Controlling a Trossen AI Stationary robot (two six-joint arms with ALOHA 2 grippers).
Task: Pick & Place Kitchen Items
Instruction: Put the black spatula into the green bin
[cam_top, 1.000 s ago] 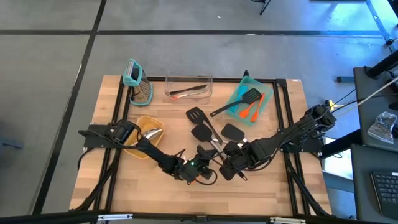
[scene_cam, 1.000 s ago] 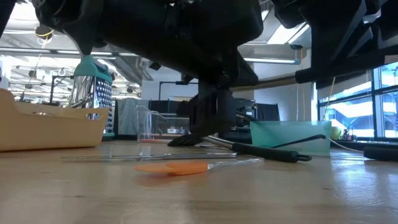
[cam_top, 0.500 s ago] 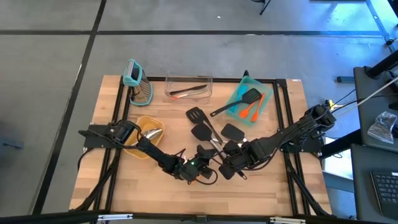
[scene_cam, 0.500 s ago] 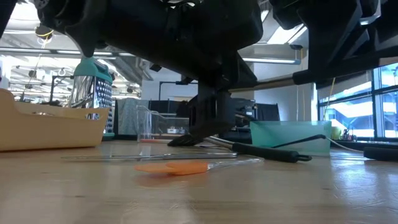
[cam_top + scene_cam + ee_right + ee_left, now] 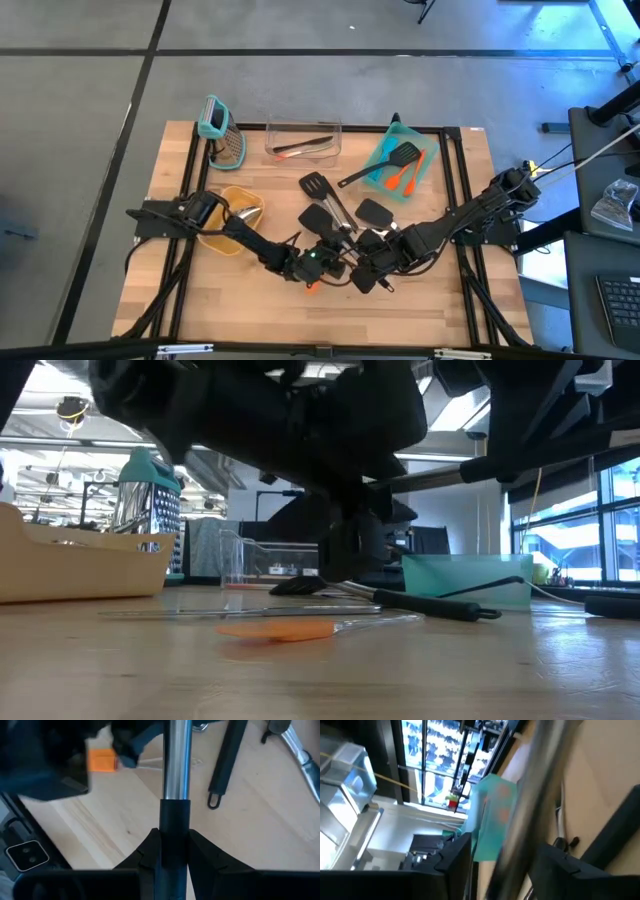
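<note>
Pale wooden table (image 5: 420, 300), both dark arms stretched low toward centre, right gripper (image 5: 172, 845) clamped on silver black-gripped utensil handle (image 5: 176, 770), left gripper (image 5: 325, 262) at nine o'clock beside it, finger gap unclear

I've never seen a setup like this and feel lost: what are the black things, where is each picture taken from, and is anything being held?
They are two robot arms over a wooden table. One picture looks straight down, one looks level along the tabletop, and two come from cameras on the wrists. On the table lie black turners, an orange spatula, a grater, a yellow bowl and a teal tray. The right gripper has its jaws clamped on a metal-and-black handle. The left gripper is beside it, holding nothing I can make out.
</note>
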